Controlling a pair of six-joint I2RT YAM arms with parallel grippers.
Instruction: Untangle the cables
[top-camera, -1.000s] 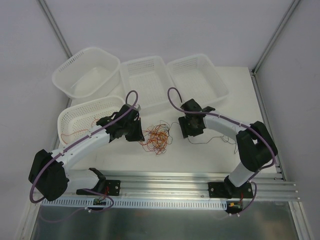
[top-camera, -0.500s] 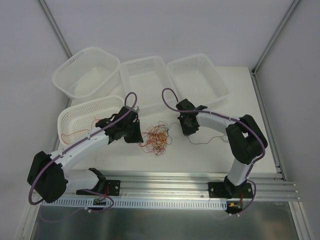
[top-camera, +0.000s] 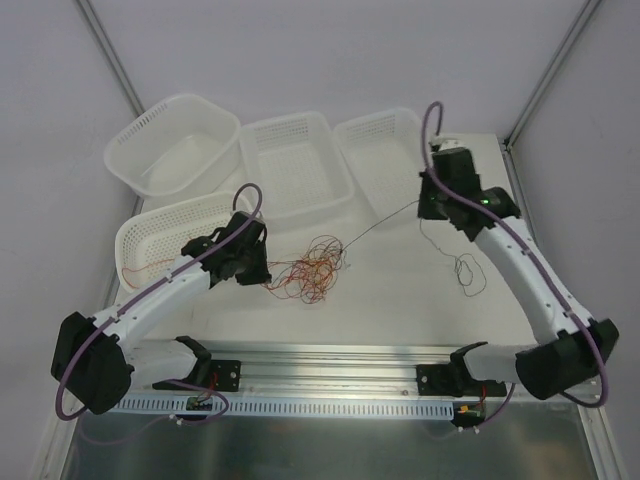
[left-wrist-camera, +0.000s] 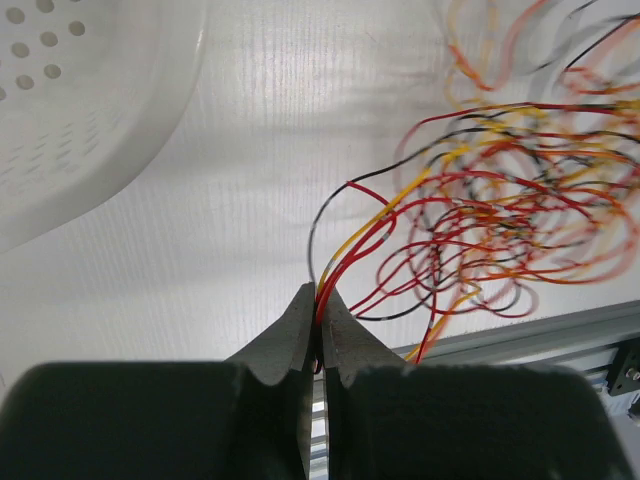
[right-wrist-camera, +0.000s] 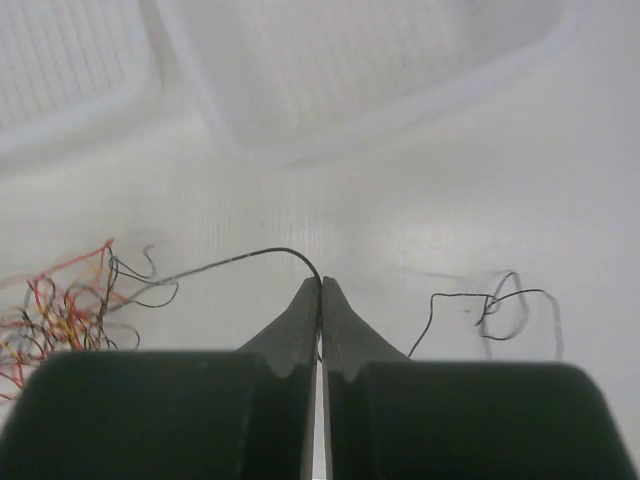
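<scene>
Left pincer (left-wrist-camera: 319, 300) clamps the cables (top-camera: 315, 268) at their left edge; right pincer (right-wrist-camera: 320, 292), well apart, apparently grips one black strand (right-wrist-camera: 250, 256).

cables (left-wrist-camera: 500, 215) blurred, cut off at right

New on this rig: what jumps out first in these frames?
The red-orange cable tangle sits mid-table, with the left pincer shut on several strands at its left edge. From it, one black wire runs to the right pincer, shut on it beside the far-right basket.
</scene>
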